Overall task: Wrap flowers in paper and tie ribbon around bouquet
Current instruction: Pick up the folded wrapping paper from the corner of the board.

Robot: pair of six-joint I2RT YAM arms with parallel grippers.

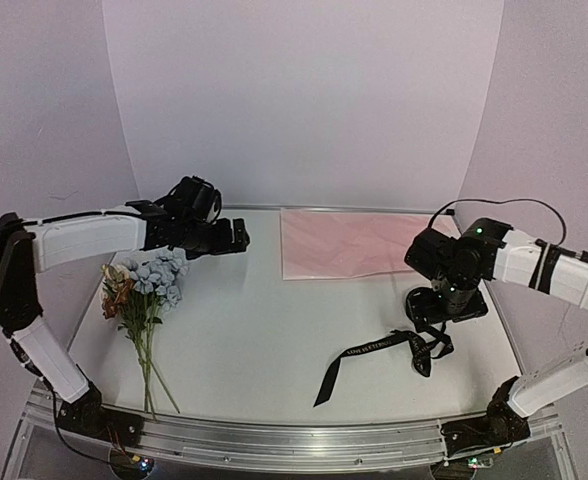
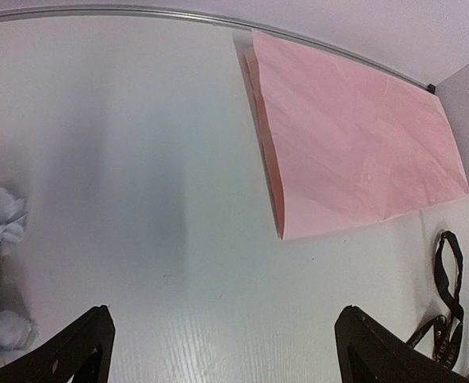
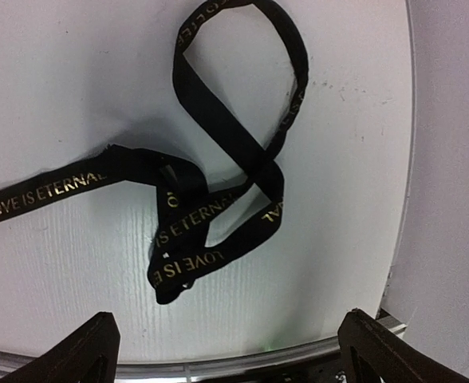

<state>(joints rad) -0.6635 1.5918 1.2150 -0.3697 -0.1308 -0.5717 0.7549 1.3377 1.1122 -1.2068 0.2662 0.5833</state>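
Observation:
The flowers lie loose at the table's left, blooms toward the back and stems toward the front; two pale blooms show at the left wrist view's edge. The pink paper lies flat at the back right, also seen as a paper sheet ahead of my left gripper. That left gripper hovers open between flowers and paper, holding nothing. The black ribbon lies looped at the front right. My right gripper stands open just above the ribbon's loops. No wrapped bouquet is in view.
The table's metal front rail runs along the bottom of my right wrist view. A metal strip borders the table's back edge against the white backdrop. A loop of ribbon lies right of the paper's near corner.

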